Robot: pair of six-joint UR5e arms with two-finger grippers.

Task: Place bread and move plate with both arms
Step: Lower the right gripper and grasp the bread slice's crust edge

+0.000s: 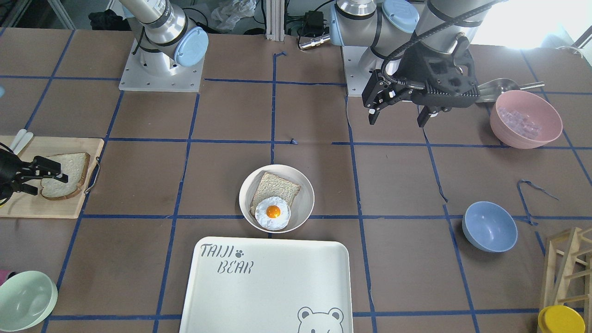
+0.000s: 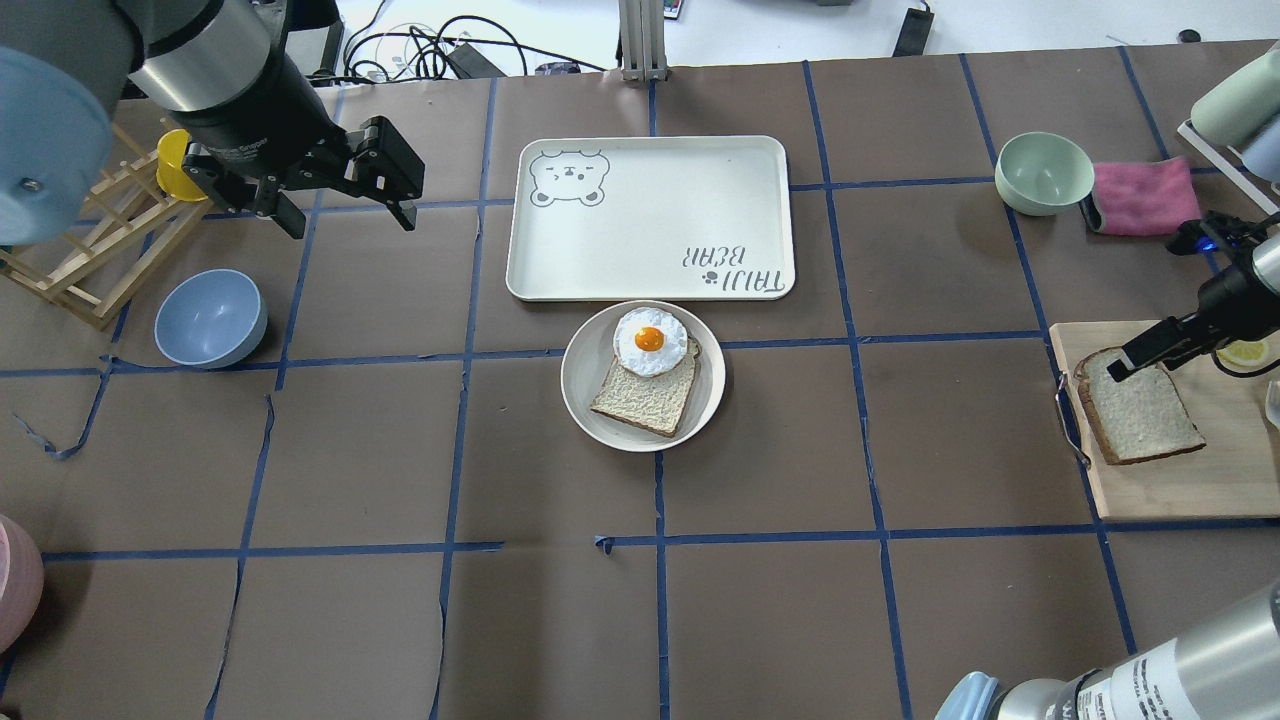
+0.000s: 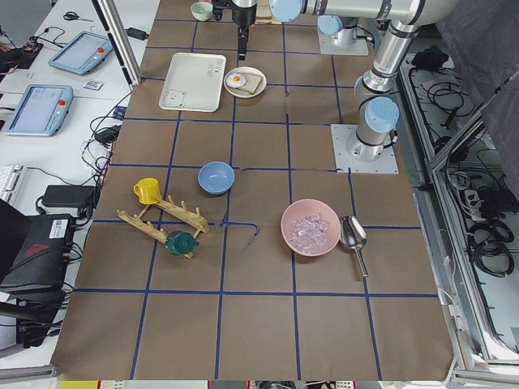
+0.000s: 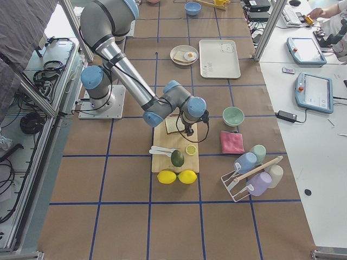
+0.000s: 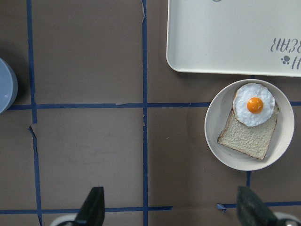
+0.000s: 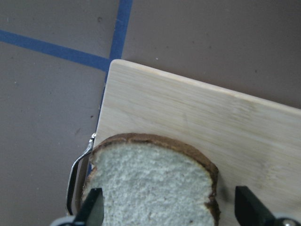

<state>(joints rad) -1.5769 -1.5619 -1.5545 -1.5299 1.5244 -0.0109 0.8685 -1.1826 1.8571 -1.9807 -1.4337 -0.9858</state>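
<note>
Soft and crushable, the bread (image 6: 155, 188) on the cutting board (image 6: 188, 108) wants a gentle crust-edge pinch from the right end effector (image 6: 170, 209), wide open and empty above it.

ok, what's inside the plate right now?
A tan slice lies in the plate, with a fried egg on its corner nearest the tray. The egg covers that corner, and the slice covers the plate's floor under it.

bread slices (image 2: 1140, 420) (image 2: 645, 400) 2 | plate (image 2: 580, 385) 1 | tray (image 2: 640, 235) 1 | fried egg (image 2: 650, 342) 1 | bowls (image 2: 208, 318) (image 2: 1043, 172) (image 1: 525, 119) 3 | cutting board (image 2: 1160, 490) 1 | arms (image 2: 220, 70) (image 2: 1180, 675) 2
</note>
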